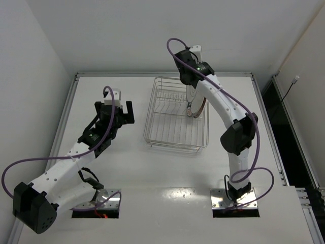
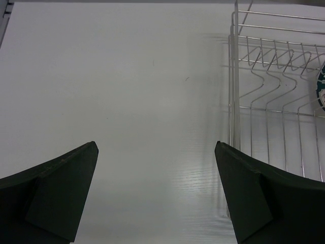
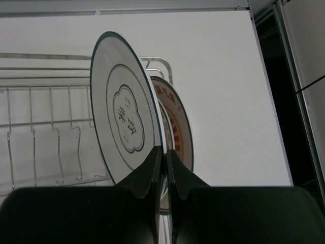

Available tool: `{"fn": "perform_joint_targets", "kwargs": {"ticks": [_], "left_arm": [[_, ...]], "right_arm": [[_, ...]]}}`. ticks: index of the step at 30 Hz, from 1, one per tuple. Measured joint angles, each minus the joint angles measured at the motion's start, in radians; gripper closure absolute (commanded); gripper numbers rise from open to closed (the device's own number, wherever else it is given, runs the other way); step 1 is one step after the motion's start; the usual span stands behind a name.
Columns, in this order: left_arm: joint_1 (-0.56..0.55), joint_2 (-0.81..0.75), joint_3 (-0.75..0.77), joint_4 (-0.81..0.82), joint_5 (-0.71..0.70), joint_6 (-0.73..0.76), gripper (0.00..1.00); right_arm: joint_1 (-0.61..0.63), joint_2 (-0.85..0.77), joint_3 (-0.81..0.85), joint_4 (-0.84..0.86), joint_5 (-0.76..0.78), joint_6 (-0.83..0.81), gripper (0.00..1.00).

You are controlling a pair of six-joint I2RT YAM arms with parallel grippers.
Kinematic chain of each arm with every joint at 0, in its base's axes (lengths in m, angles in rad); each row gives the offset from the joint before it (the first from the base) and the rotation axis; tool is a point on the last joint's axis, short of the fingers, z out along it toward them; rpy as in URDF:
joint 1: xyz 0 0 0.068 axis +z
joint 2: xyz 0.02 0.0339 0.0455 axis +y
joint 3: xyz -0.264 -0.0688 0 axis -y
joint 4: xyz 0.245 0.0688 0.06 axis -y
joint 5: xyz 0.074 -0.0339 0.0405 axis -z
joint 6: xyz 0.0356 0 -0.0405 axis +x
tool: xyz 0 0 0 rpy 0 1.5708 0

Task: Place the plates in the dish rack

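Note:
The chrome wire dish rack (image 1: 167,124) stands at the table's middle back. My right gripper (image 3: 164,150) is shut on the rim of the greyish plate (image 3: 122,117), which has a small centre mark and hangs on edge over the rack's right end. Just behind it the white plate with the orange pattern (image 3: 179,124) stands upright in the rack. In the top view both plates (image 1: 202,107) show at a slant under the right gripper (image 1: 190,84). My left gripper (image 2: 156,147) is open and empty over bare table left of the rack (image 2: 264,101).
The white table has raised edges and white walls on three sides. A dark gap runs along the right edge (image 3: 284,101). The rack's left slots (image 3: 51,122) hold nothing. Purple cables loop from both arms.

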Motion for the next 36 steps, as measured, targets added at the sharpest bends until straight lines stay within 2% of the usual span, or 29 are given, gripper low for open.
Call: {"fn": "perform_joint_targets", "kwargs": {"ticks": [16, 22, 30, 36], "left_arm": [[0.000, 0.010, 0.000, 0.000, -0.003, 0.000, 0.00], [0.000, 0.010, 0.000, 0.000, -0.003, 0.000, 0.00], [0.000, 0.010, 0.000, 0.000, -0.003, 0.000, 0.00], [0.000, 0.010, 0.000, 0.000, -0.003, 0.000, 0.00]], "right_arm": [[0.022, 0.014, -0.238, 0.118, -0.039, 0.060, 1.00], [0.024, -0.028, -0.246, 0.120, -0.020, 0.061, 1.00], [0.033, -0.106, -0.133, 0.077, 0.065, -0.016, 1.00], [0.032, -0.140, -0.163, 0.079, 0.084, -0.025, 1.00]]}}
